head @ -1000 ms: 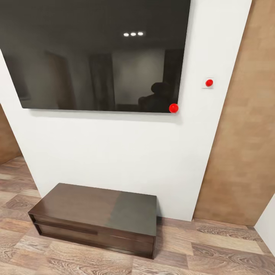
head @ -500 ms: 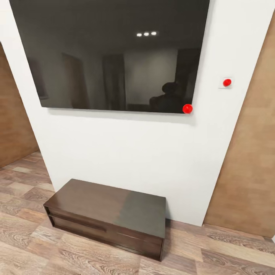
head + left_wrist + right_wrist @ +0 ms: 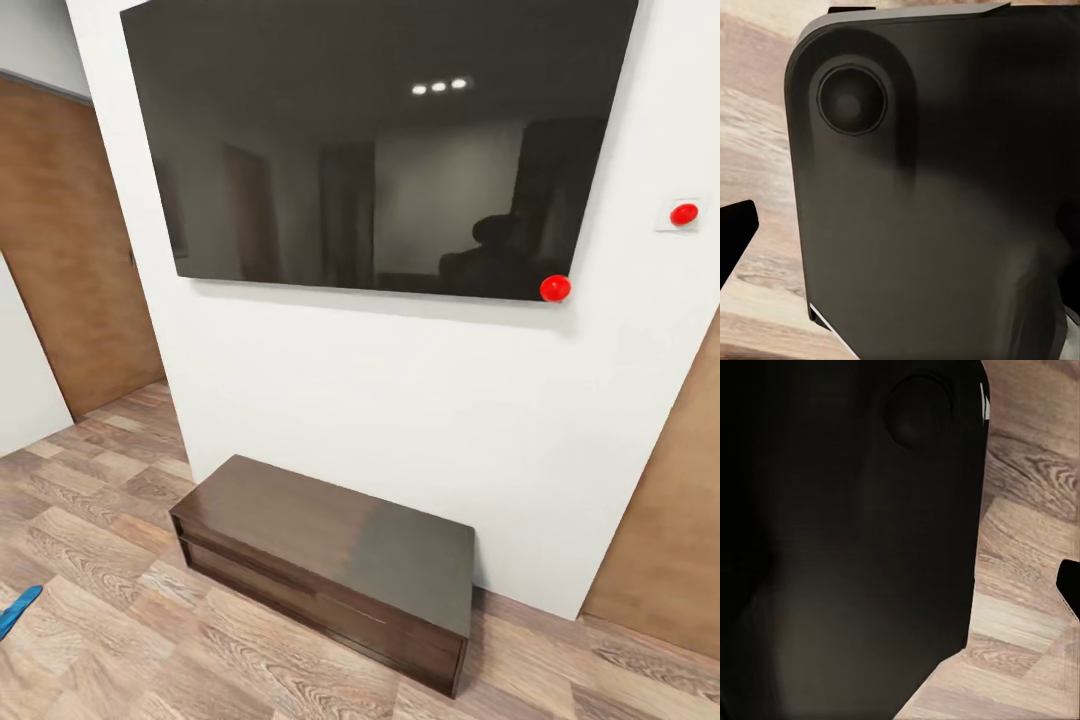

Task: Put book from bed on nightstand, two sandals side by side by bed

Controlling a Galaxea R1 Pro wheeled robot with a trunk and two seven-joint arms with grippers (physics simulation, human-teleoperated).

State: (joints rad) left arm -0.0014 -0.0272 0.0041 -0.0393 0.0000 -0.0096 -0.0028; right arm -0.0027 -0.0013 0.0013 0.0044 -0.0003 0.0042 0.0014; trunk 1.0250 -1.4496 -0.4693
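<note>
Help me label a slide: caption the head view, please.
Large black wall screen above a long low dark bench on wood-plank floor; blue sandal tip at left edge.

Head camera toward wall screen (image 3: 380, 150) — wrist cameras close above plank floor (image 3: 1027, 555).

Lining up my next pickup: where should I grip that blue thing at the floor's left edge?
Only a tip of the blue sandal shows, lying flat on the wood floor. It looks thin and flat, so probably pinch across its side edges, coming straight down from above. Turn left first to see its whole shape.
</note>
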